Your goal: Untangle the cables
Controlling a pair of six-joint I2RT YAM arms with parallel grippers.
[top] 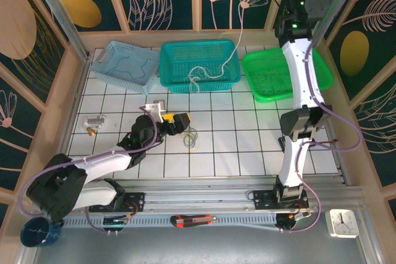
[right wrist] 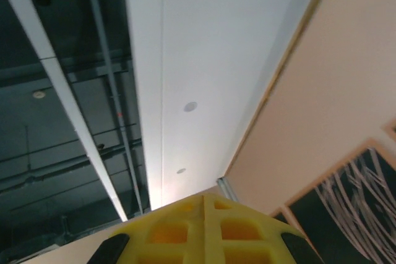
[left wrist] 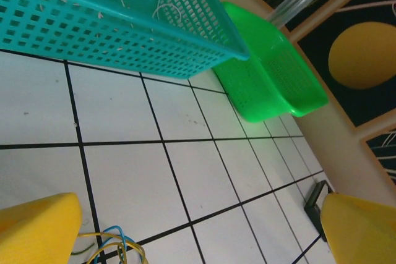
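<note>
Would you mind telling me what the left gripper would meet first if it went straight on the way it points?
The left gripper would probably meet the white tiled table first; the cables lie off to one side. Depth is unclear.

teal basket (left wrist: 124, 29): perforated plastic | table (left wrist: 204, 177): glossy tile | cables (left wrist: 125, 248): perhaps smooth-sheathed

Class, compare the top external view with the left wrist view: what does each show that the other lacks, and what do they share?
Top external: the light blue basket, the clock and the raised right arm. Left wrist: the left pincer close up, its yellow fingers wide apart. Shared: the teal basket, the green basket and the cables on the tiles.
</note>
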